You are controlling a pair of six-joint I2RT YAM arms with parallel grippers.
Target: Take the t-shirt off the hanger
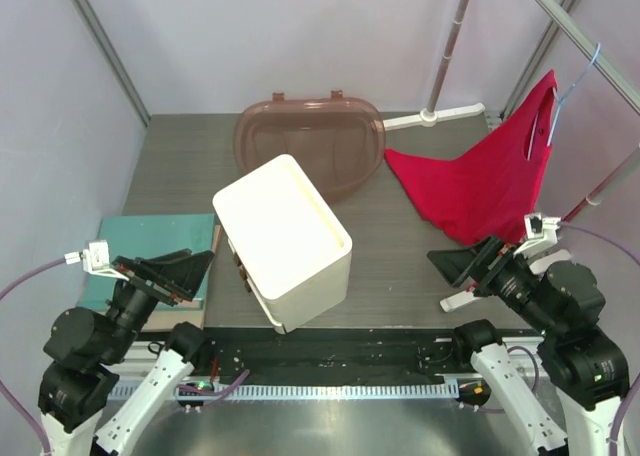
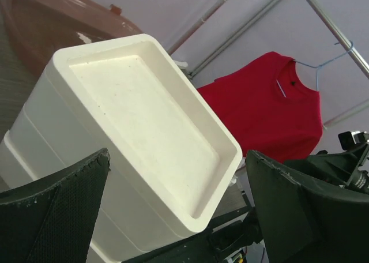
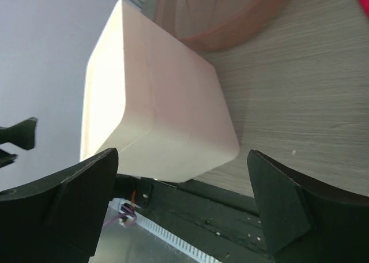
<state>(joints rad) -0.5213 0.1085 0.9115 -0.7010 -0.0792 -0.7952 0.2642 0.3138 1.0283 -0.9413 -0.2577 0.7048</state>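
The t-shirt (image 1: 480,181) on its hanger (image 2: 316,68) lies just ahead of the released, empty right end effector (image 1: 458,276); the left end effector (image 1: 185,279), also released, sits well apart.

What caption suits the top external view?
Red t-shirt hangs on the light-blue hanger at right; left fingers and right fingers open, empty, flanking the white box.

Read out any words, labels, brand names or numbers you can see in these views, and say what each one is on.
No text can be read in any view.
The t-shirt is plain red.
The white box and the brown tub bear no print.
The teal pad shows no lettering.
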